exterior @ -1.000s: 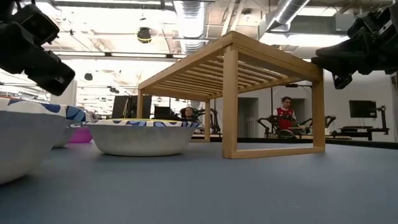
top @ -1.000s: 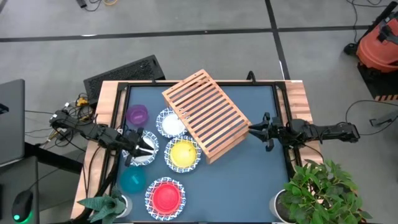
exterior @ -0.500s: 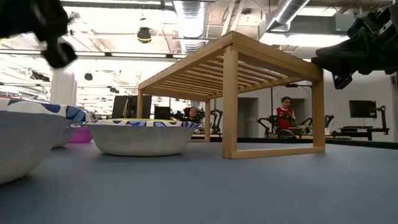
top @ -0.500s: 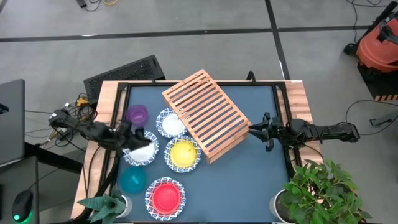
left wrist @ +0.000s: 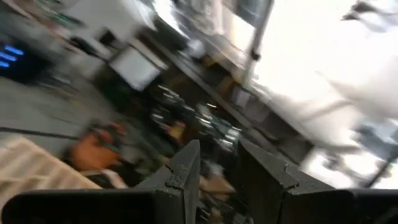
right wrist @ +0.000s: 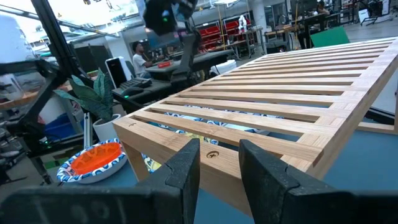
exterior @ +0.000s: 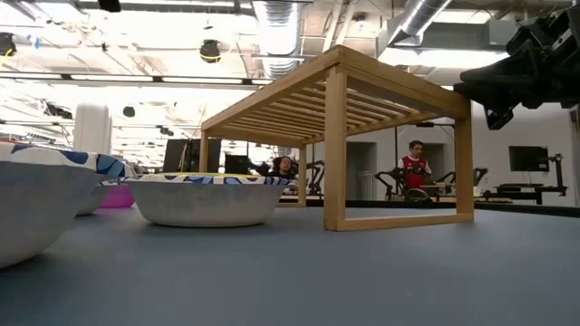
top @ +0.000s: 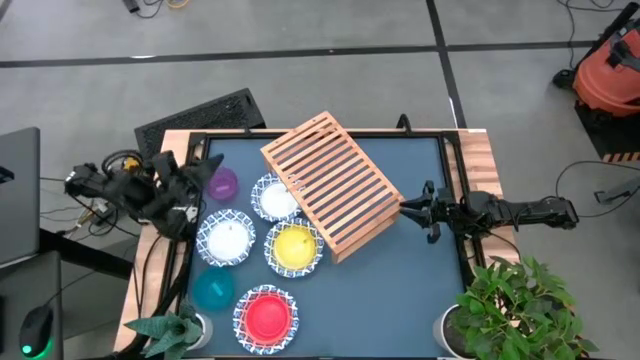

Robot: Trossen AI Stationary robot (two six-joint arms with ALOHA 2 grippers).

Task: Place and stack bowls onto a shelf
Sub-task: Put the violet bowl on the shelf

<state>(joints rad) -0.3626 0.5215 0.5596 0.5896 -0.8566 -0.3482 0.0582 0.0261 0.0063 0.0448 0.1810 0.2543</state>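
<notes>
While slatted light-wood shelf (top: 331, 185) sits askew, L gripper (top: 192, 172) empty, part-open; R gripper (top: 412, 211) open.

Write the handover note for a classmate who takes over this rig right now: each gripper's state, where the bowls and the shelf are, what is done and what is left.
Left gripper: empty, jaws slightly apart, raised at the table's left edge by the purple bowl.
Right gripper: open, empty, waiting at the shelf's right corner.
Bowls: all on the blue tabletop left of the shelf. Two patterned dishes hold the yellow bowl and red bowl; two patterned dishes are empty; the teal bowl stands alone.
Done: nothing on the shelf.
Left: place and stack every bowl on it.
</notes>
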